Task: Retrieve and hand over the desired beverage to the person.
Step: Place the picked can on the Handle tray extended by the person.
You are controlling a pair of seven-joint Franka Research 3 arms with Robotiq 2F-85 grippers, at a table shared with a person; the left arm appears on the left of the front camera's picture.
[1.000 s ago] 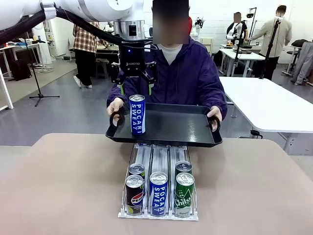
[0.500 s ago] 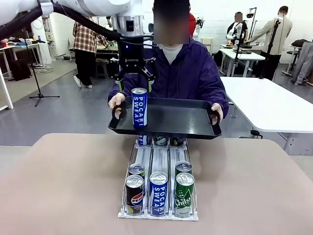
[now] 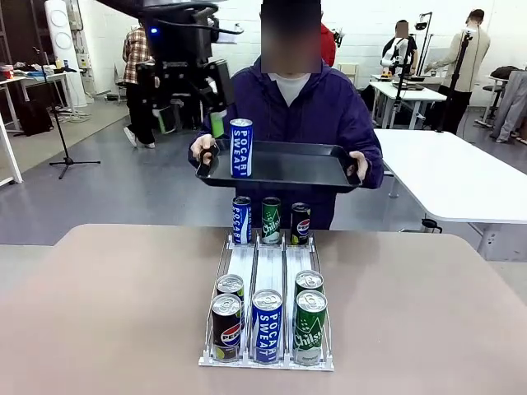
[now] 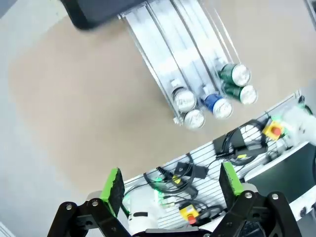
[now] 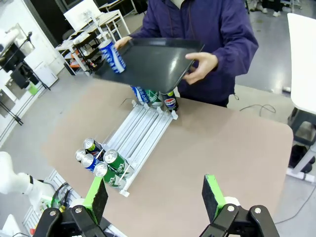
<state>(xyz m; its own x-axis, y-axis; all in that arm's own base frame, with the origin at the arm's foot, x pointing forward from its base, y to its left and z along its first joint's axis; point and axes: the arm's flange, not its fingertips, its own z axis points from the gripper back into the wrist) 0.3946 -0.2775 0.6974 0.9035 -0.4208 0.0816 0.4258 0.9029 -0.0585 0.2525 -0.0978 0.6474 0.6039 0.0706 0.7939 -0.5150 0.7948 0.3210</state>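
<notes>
Can [image 3: 240, 148] stood on the tray [image 3: 296, 164] the person [image 3: 329, 115] held, upper centre of front view. We judged handover done. Left gripper [image 4: 170, 183] and right gripper [image 5: 155, 192] both gaped wide, empty; only arm retreat left, we reckoned.

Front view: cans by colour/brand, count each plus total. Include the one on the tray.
Blue Pocari Sweat cans: 3 (one on the tray, two in the rack)
Green cans: 3
Black Pepsi cans: 2
Can behind the front Pepsi, label hidden: 1
Total: 9
</notes>
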